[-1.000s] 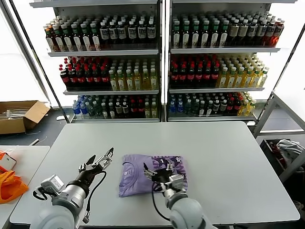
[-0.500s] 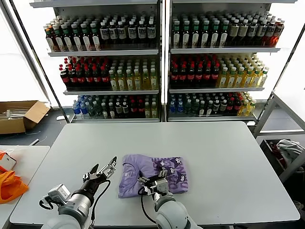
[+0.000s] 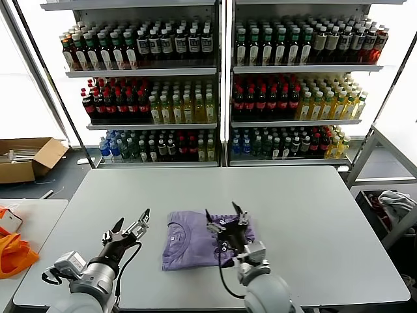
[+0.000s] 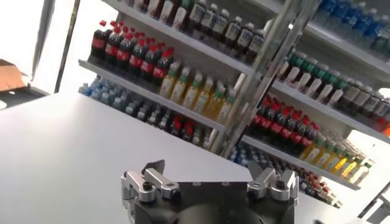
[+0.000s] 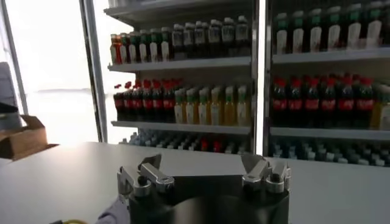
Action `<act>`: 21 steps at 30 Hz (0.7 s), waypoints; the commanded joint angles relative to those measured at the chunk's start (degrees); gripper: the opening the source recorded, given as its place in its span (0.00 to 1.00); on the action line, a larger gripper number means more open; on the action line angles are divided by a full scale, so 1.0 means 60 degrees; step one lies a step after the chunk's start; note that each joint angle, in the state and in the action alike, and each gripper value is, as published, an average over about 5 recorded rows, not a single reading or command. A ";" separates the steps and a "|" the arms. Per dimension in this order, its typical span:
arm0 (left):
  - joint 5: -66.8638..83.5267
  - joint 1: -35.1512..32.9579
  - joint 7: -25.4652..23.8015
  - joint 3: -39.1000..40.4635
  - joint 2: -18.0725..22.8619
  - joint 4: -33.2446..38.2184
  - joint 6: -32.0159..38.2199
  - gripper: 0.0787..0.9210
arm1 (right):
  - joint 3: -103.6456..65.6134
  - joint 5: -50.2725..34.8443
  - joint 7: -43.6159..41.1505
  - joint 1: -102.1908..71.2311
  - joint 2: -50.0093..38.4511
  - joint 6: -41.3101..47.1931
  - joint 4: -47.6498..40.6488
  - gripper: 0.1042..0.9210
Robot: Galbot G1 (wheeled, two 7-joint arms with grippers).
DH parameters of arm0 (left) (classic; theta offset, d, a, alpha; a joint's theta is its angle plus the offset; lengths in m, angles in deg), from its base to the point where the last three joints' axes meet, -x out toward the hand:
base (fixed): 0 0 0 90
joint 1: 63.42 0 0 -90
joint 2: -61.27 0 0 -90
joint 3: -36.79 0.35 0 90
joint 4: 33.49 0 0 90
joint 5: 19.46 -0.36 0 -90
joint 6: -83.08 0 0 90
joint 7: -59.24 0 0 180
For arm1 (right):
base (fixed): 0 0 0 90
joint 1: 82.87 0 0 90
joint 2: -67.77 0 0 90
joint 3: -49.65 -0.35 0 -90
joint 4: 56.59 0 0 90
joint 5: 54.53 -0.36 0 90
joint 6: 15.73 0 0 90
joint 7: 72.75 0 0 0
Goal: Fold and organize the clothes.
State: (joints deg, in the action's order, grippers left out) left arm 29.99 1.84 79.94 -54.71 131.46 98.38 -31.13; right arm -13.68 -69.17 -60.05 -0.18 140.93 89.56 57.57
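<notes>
Head view: right pincer [image 3: 225,216] has lifted off the folded shirt [image 3: 195,238], now spread and empty above it; left pincer [image 3: 128,226] open beside it above the desk [image 3: 313,215]; fold likely done

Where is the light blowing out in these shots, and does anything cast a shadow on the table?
Head view: windows flanking the drink shelves blow out white; the folded lavender T-shirt and grey table are evenly lit, with no hard shadows. Left wrist view: glare whitens the top left corner. Right wrist view: the window left of the shelves is washed out.
</notes>
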 commanded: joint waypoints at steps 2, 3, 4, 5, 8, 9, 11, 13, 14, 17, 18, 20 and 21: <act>-0.1239 -0.0080 -0.2693 -0.1012 0.0224 0.0041 0.0536 0.88 | -0.5000 -0.0147 -0.2214 -0.3353 -0.0600 -0.2710 0.1336 0.88; -0.1358 -0.0057 -0.2968 -0.1105 0.0260 0.0065 0.0608 0.88 | -0.5329 -0.0254 -0.2360 -0.3587 -0.0555 -0.2745 0.1374 0.88; -0.1476 -0.0026 -0.3188 -0.1180 0.0298 0.0098 0.0666 0.88 | -0.5571 -0.0374 -0.2493 -0.3803 -0.0514 -0.2763 0.1414 0.88; -0.1573 0.0007 -0.3385 -0.1239 0.0343 0.0136 0.0704 0.88 | -0.5733 -0.0517 -0.2633 -0.3980 -0.0471 -0.2758 0.1459 0.88; -0.1830 0.0064 -0.3851 -0.1406 0.0506 0.0273 0.0745 0.88 | -0.5981 -0.0908 -0.2990 -0.4407 -0.0339 -0.2760 0.1628 0.88; -0.1980 0.0059 -0.4000 -0.1463 0.0564 0.0307 0.0746 0.88 | -0.6004 -0.0947 -0.3079 -0.4493 -0.0289 -0.2778 0.1670 0.88; -0.2354 0.0013 -0.4289 -0.1586 0.0674 0.0344 0.0762 0.88 | -0.6018 -0.0882 -0.3172 -0.4581 -0.0201 -0.2839 0.1700 0.88; -0.2707 -0.0067 -0.4592 -0.1751 0.0772 0.0341 0.0792 0.88 | -0.6034 -0.0733 -0.3221 -0.4592 -0.0103 -0.2895 0.1674 0.88; -0.2818 -0.0115 -0.4752 -0.1839 0.0810 0.0330 0.0814 0.88 | -0.6048 -0.0676 -0.3230 -0.4580 -0.0060 -0.2918 0.1645 0.88; -0.3087 -0.0320 -0.5332 -0.2156 0.0896 0.0206 0.1012 0.88 | -0.6231 -0.0545 -0.3338 -0.4521 0.0062 -0.2974 0.1475 0.88; -0.3145 -0.0395 -0.5539 -0.2249 0.0914 0.0139 0.1155 0.88 | -0.6363 -0.0518 -0.3431 -0.4491 0.0094 -0.3012 0.1372 0.88; -0.3185 -0.0538 -0.5924 -0.2412 0.0929 -0.0029 0.1461 0.88 | -0.6728 -0.0484 -0.3646 -0.4413 0.0139 -0.3104 0.1094 0.88; -0.3186 -0.0597 -0.6063 -0.2480 0.0928 -0.0104 0.1589 0.88 | -0.6936 -0.0520 -0.3737 -0.4382 0.0143 -0.3143 0.0961 0.88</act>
State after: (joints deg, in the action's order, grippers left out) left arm 16.66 0.54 56.38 -64.51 135.80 99.47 -26.03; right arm -44.91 -72.09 -76.54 -22.20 140.96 74.35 65.33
